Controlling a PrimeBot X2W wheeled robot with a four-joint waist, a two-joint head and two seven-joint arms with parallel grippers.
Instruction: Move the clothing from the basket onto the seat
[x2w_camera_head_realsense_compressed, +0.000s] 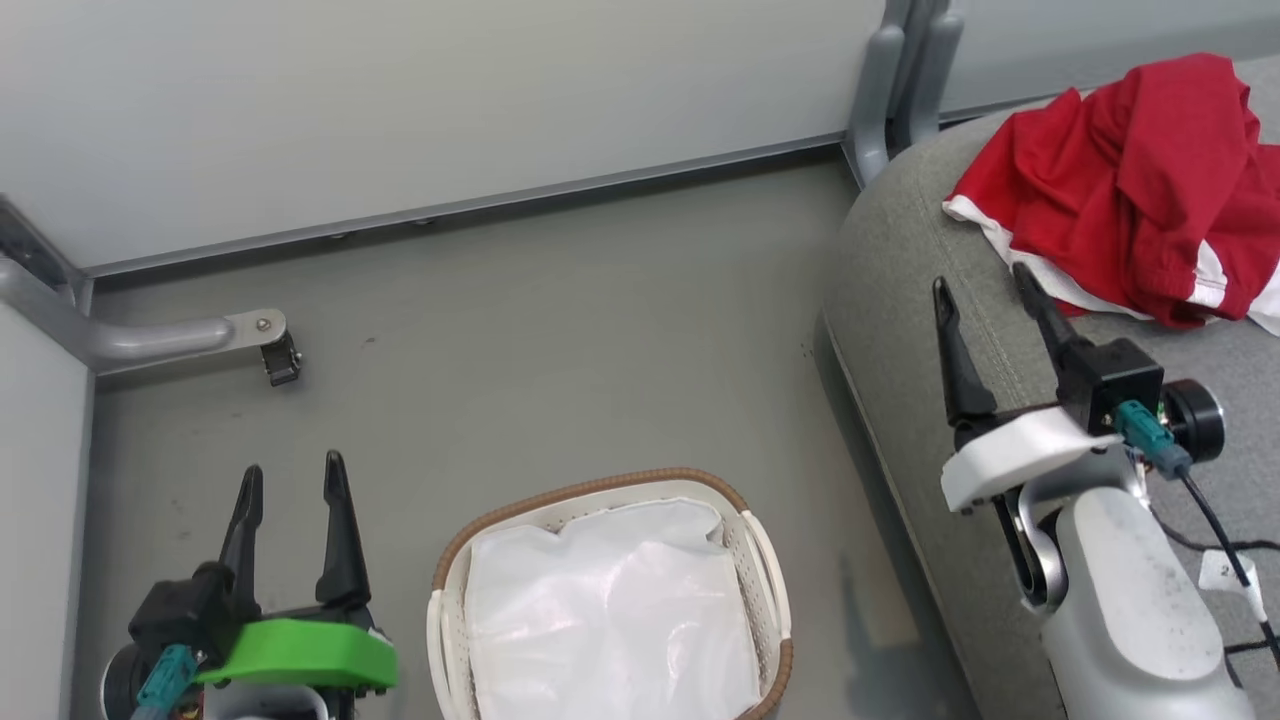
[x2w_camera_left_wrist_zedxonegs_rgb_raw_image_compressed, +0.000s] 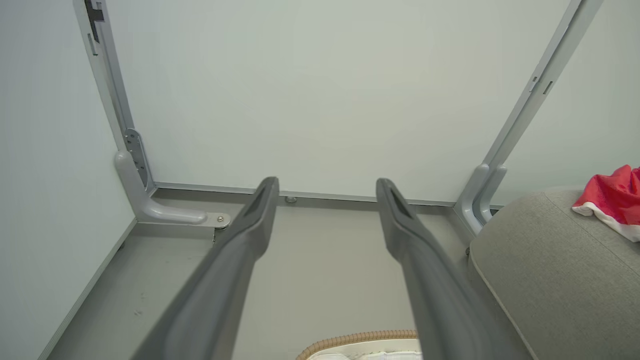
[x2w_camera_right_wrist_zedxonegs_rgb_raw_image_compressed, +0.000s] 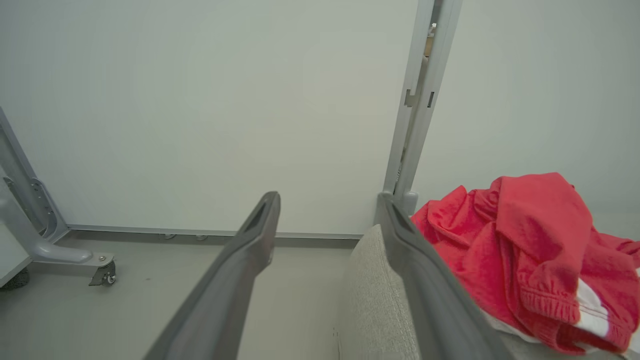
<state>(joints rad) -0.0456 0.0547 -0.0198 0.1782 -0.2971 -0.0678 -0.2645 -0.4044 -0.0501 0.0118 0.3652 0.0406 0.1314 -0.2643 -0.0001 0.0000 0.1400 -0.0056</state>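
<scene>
Logging clothing (x2w_camera_head_realsense_compressed: 1130, 180) on seat (x2w_camera_head_realsense_compressed: 900, 260): I judge soft, light; pinch bunched fold. Wide, empty: left gripper (x2w_camera_head_realsense_compressed: 292, 465), right gripper (x2w_camera_head_realsense_compressed: 980, 276).

- Left claw (x2w_camera_head_realsense_compressed: 292, 463): two long, dark, tapering fingers (x2w_camera_head_realsense_compressed: 342, 540) on a bright green bracket (x2w_camera_head_realsense_compressed: 300, 652), with a teal left plug (x2w_camera_head_realsense_compressed: 165, 680) at its base.
- Right claw (x2w_camera_head_realsense_compressed: 980, 276): matching dark fingers on a white bracket (x2w_camera_head_realsense_compressed: 1010, 450), with a black block (x2w_camera_head_realsense_compressed: 1110, 382), a teal right plug (x2w_camera_head_realsense_compressed: 1145, 430) and a black cable (x2w_camera_head_realsense_compressed: 1215, 525).
- Forearm (x2w_camera_head_realsense_compressed: 1140, 610): pale grey, rounded, faintly speckled; a white tag (x2w_camera_head_realsense_compressed: 1228, 572) on the cable.
</scene>
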